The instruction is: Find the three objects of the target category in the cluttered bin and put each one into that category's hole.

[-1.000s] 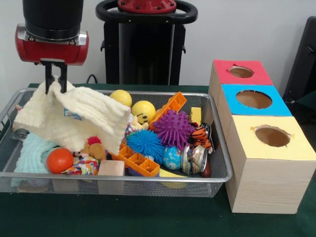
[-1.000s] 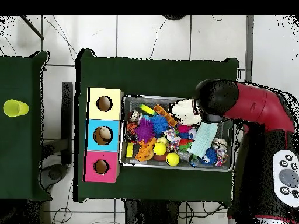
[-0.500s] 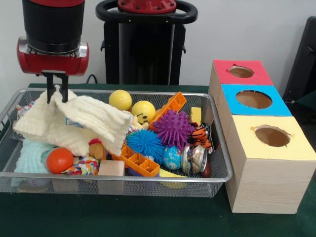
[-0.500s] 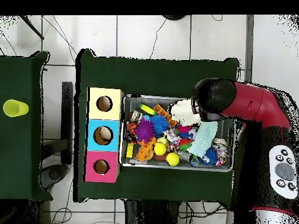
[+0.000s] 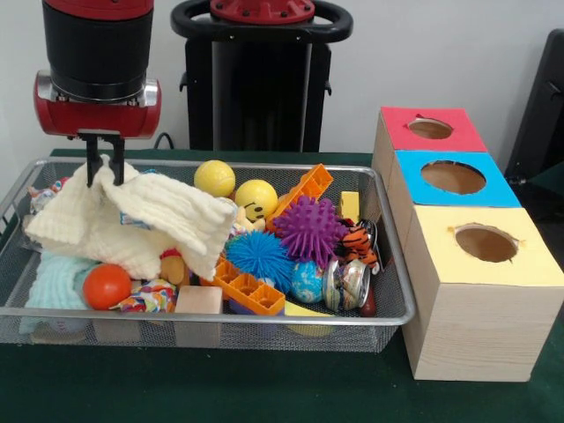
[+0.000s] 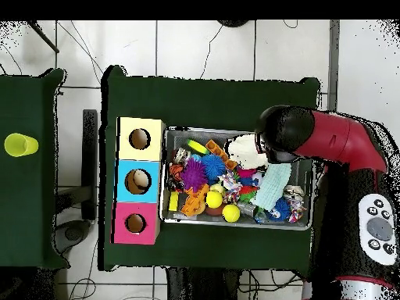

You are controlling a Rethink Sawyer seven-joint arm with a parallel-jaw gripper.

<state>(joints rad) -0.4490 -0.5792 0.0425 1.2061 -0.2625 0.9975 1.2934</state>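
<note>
My gripper (image 5: 104, 169) hangs over the left end of the wire bin (image 5: 264, 317), shut on the top corner of a cream cloth (image 5: 132, 222). The cloth drapes down over toys in the bin's left half. In the overhead view the arm's round wrist (image 6: 283, 134) covers the gripper, and the cream cloth (image 6: 246, 148) shows beside it. A pale green cloth (image 5: 55, 280) lies under the cream one, next to an orange ball (image 5: 107, 285). Three boxes stand right of the bin: red (image 5: 429, 129), blue (image 5: 453, 179), yellow (image 5: 485, 244), each with a round hole.
The bin also holds two yellow balls (image 5: 256, 197), a purple spiky ball (image 5: 308, 229), a blue spiky ball (image 5: 257, 254), orange bricks (image 5: 249, 289), a wooden block (image 5: 199, 300), a tin can (image 5: 345, 284) and a tiger toy (image 5: 357, 241). A yellow cup (image 6: 20, 144) stands on another table.
The gripper has lowered slightly with the cream cloth, which now sags flatter over the toys.
</note>
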